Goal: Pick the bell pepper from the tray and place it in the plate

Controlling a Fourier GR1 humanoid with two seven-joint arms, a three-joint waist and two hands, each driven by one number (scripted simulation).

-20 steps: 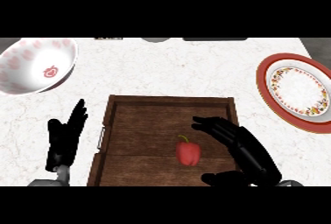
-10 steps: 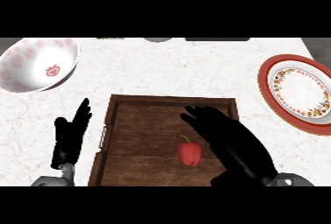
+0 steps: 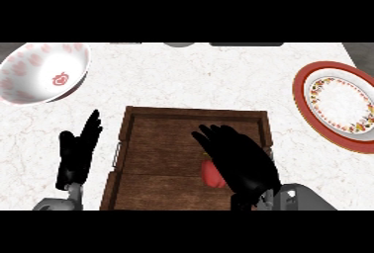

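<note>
Head view looks steeply down on a white marbled counter [image 3: 190,74]. A dark wooden tray [image 3: 164,143] sits at the middle of the counter's near edge. A red-rimmed plate [image 3: 340,104] with a patterned border lies at the right edge, well apart from the tray. A white bowl [image 3: 44,71] with red markings stands in the far left corner. The right hand [image 3: 237,158] is over the right half of the tray, palm down, fingers spread and stretched towards the tray's far wall, curled round nothing. The left hand [image 3: 76,153] rests just beside the tray's left wall, fingers straight and together. The bell pepper [image 3: 211,174] lies in the tray, partly hidden under the right hand's palm; contact cannot be told.
</note>
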